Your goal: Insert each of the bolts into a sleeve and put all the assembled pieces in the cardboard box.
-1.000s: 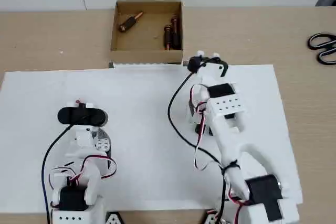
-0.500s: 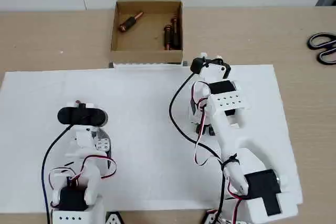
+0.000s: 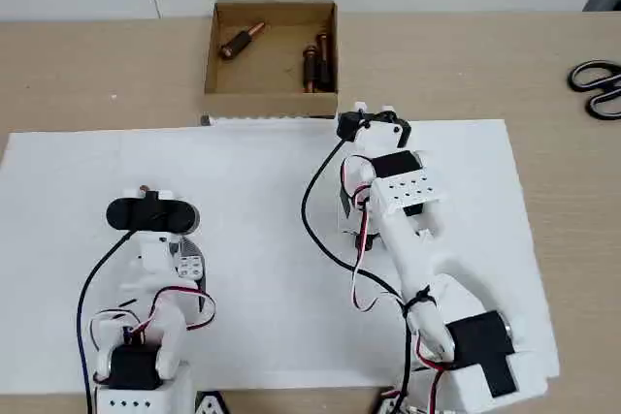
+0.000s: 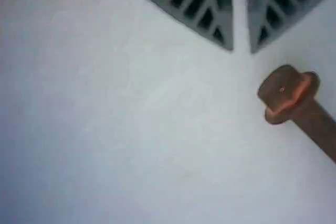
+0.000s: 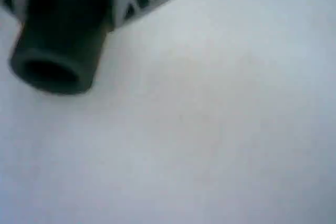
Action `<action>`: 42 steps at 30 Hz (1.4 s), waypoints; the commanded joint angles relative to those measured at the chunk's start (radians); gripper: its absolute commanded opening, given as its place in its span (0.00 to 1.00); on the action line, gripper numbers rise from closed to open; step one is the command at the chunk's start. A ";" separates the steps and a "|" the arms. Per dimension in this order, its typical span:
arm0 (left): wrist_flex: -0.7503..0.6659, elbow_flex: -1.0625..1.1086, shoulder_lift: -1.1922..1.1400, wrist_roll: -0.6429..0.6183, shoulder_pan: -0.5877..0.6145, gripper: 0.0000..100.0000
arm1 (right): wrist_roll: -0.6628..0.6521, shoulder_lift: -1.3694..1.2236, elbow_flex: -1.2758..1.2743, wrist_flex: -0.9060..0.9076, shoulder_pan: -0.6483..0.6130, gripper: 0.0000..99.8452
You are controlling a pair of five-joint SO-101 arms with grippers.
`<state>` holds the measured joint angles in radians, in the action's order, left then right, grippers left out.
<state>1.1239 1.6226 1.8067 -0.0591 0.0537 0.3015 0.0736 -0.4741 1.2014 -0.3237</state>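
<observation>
Three assembled pieces [image 3: 241, 41] lie in the cardboard box [image 3: 272, 104], which stands on the worktop [image 3: 97, 65] at the far edge of a white sheet of paper [image 3: 252, 191]. One piece lies slanted toward the box's left side, and two lie side by side near its right wall.

We see the left end effector [image 4: 241, 45] low over the paper, its fingers almost together with a thin slit between them and nothing in that slit. A copper bolt [image 4: 294, 108] lies on the paper just beside those fingertips, its flanged head toward them and apart from both.

The right end effector [image 5: 65, 3] is clamped on a black sleeve [image 5: 55, 45], whose open end sticks out past the fingers above the paper. We cannot tell whether the sleeve touches the sheet.

From the high view, the right arm [image 3: 408, 210] stretches over the paper's right half toward the box, and the left arm [image 3: 150, 249] sits folded at the front left. A pair of scissors [image 3: 597, 84] lies on the worktop, well off to the right.
</observation>
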 commanded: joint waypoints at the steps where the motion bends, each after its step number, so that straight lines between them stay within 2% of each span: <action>1: -0.028 -0.005 0.009 -0.003 0.006 0.01 | 0.008 -0.021 0.032 0.004 -0.013 0.09; 28: -0.028 -0.005 0.009 -0.003 0.006 0.01 | -0.002 -0.234 0.037 0.005 -0.018 0.09; 33: -0.028 -0.005 0.009 -0.003 0.006 0.01 | 0.000 -0.252 0.038 0.005 -0.051 0.09; 39: -0.028 -0.005 0.009 -0.003 0.006 0.01 | 0.005 -0.252 0.038 0.004 -0.091 0.20; 42: -0.028 -0.005 0.009 -0.003 0.006 0.01 | 0.005 -0.252 0.038 -0.001 -0.091 0.18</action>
<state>1.1239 1.6226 1.8067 -0.0591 0.0537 0.3000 -0.1181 -0.4250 1.1937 -0.4051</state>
